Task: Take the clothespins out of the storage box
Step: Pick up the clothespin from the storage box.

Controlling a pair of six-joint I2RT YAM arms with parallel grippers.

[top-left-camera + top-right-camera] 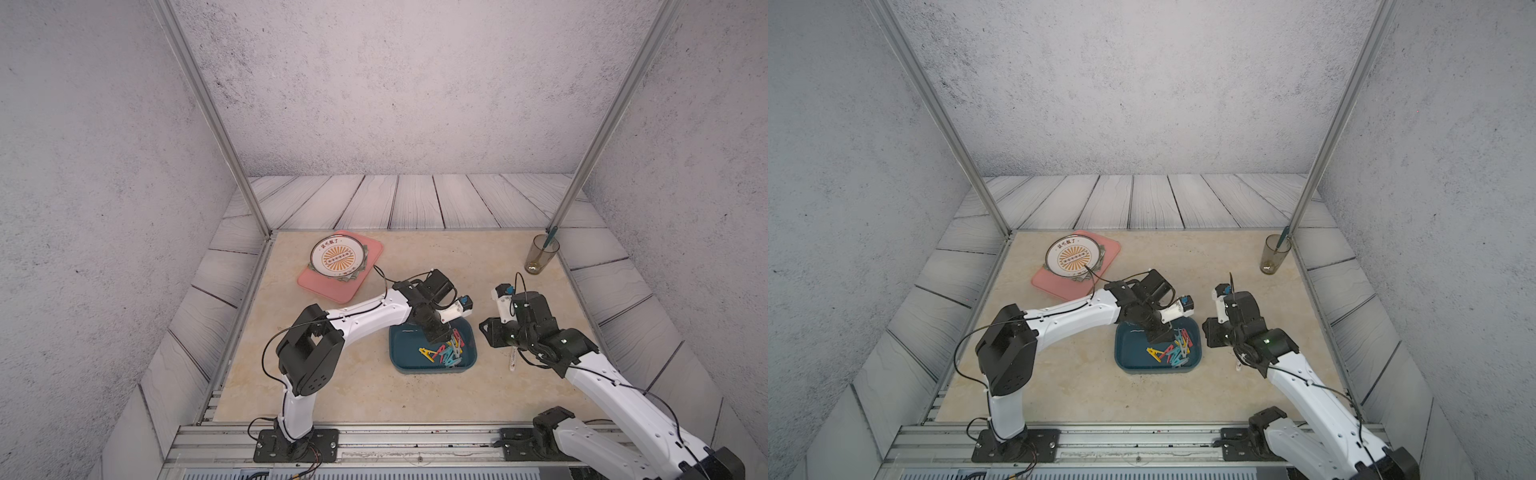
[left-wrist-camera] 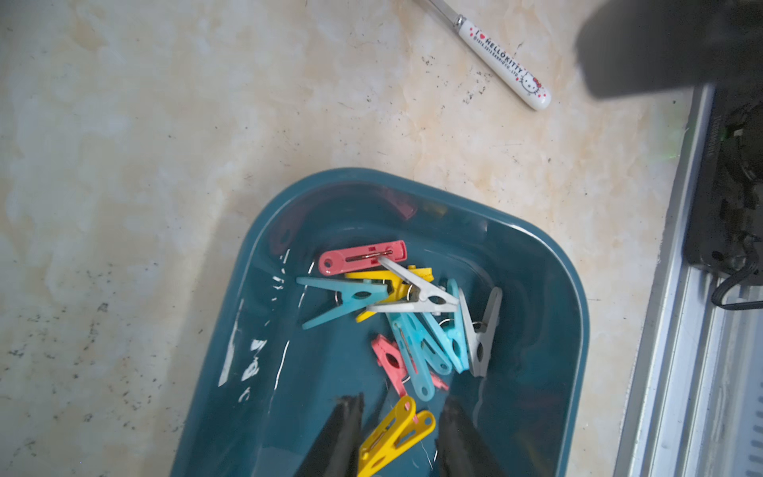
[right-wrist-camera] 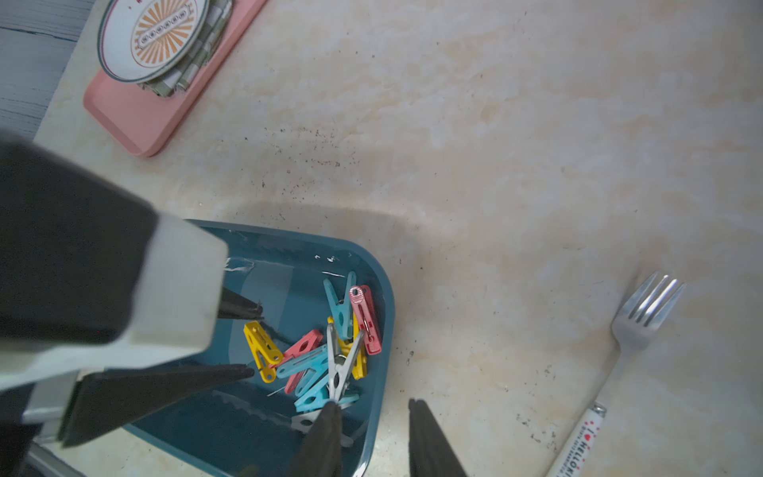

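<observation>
Inside the storage box (image 2: 536,268), clothespins (image 2: 413,314) lie heaped; left gripper (image 2: 401,400), open, seemingly straddles one; right gripper (image 3: 373,404) open.

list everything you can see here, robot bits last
storage box: one, dark teal, table middle
clothespins: about ten, yellow, red, teal, grey, in the box
fork: one, white-handled, right of the box
tray: one, pink, far left
plate: one, white and orange, on the tray
glass: one, greenish, far right corner
table: one, beige
left end effector: one, black, open astride a yellow clothespin
right end effector: one, black, open by the box's rim
</observation>
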